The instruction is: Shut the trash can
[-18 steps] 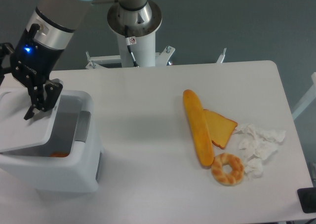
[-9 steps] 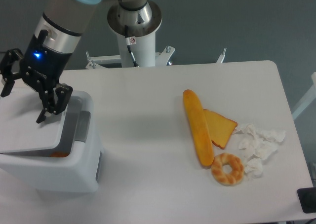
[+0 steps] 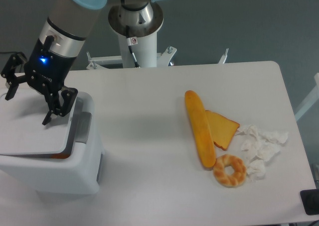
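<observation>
The trash can stands at the near left corner of the white surface, a large white boxy bin with rounded corners; its flat white lid lies low over the opening, nearly level, with a narrow gap along the right edge and a sliver of something orange showing under its near edge; a grey rectangular latch tab sits on the bin's right upper rim; the gripper hangs over the lid's far part, its two dark fingers spread wide, released and grasping nothing; the right finger points down near the lid's right edge, just beside the rim, and whether its tip touches the lid cannot be told; the left finger hangs over the lid's far left part; a blue light glows on the wrist above; well apart, toward the right of the surface, a baguette lies lengthwise, a slice of toast touching its right side, a bagel-like ring at its near end, and crumpled white tissue just beside them on the right.
</observation>
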You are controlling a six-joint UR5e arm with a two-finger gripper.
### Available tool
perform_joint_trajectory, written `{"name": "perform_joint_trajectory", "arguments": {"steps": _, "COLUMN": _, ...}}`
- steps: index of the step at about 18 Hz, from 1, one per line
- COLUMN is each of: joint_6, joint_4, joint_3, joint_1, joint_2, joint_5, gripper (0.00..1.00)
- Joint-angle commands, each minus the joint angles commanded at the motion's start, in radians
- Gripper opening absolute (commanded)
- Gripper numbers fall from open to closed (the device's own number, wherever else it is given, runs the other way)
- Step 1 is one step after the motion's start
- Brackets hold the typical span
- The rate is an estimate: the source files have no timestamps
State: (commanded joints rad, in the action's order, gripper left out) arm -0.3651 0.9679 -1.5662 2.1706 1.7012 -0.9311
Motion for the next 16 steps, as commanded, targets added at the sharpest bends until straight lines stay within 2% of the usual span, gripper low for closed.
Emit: {"name": "perform_joint_trajectory", "arguments": {"steps": 16, "joint_6": 0.048, "joint_4": -0.002, "joint_3": -0.002, "joint_1": 0.011, "joint_2": 0.002, "joint_5": -0.015, "gripper": 1.0}}
